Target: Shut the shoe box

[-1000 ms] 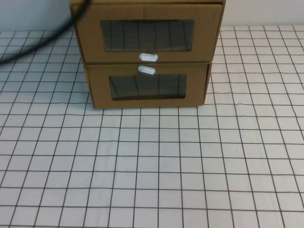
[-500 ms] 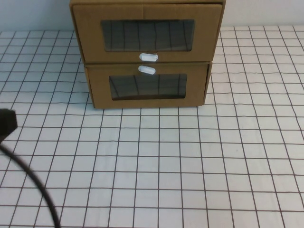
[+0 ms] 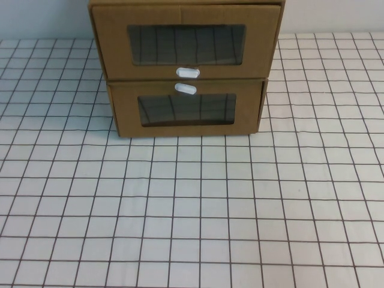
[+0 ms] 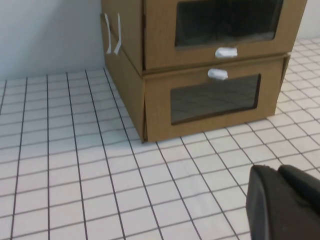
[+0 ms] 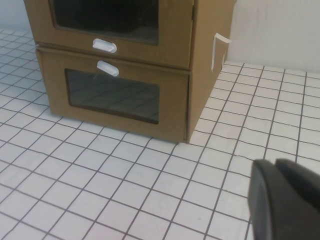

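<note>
The shoe box (image 3: 186, 41) sat shut at the far worktop (image 3: 192, 210). Left gripper (image 4: 282, 202) and right gripper (image 5: 285, 197) were near; jaw state could not be determined. A blind push could have shifted the stack.

Neither arm shows in the high view; both stay outside it. The left gripper (image 4: 284, 200) appears only in the left wrist view, as a dark, rounded mass low in the corner of that picture, held above the table near its front edge. The right gripper (image 5: 286, 199) appears only in the right wrist view, likewise a dark, rounded shape in the low corner, above the table. Each shows two dark lobes side by side; nothing is held by either.
</note>
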Action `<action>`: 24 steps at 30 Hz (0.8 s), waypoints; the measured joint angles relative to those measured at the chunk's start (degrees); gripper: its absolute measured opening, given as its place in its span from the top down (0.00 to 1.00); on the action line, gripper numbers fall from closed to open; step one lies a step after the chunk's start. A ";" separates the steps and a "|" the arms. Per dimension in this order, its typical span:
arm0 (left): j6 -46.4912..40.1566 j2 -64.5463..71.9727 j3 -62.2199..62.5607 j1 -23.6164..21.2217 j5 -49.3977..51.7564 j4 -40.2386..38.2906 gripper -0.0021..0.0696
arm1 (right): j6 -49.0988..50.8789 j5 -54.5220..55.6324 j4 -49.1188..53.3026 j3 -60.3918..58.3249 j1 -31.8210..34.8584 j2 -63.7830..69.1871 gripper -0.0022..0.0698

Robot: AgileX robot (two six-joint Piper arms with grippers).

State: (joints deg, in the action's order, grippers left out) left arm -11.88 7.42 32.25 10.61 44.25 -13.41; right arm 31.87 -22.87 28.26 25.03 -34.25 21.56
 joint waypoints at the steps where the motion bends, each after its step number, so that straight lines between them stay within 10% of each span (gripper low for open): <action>1: 0.00 -0.10 -0.96 0.00 0.00 -0.11 0.98 | 0.00 0.10 0.00 0.00 0.00 0.00 0.99; 24: 0.00 -0.10 -7.90 0.00 0.90 -0.31 0.98 | 0.00 0.10 0.08 -0.12 0.00 0.00 0.99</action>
State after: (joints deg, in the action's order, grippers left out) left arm -11.88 7.32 24.35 10.61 45.15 -13.72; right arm 31.87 -22.77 28.34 24.91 -34.25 21.56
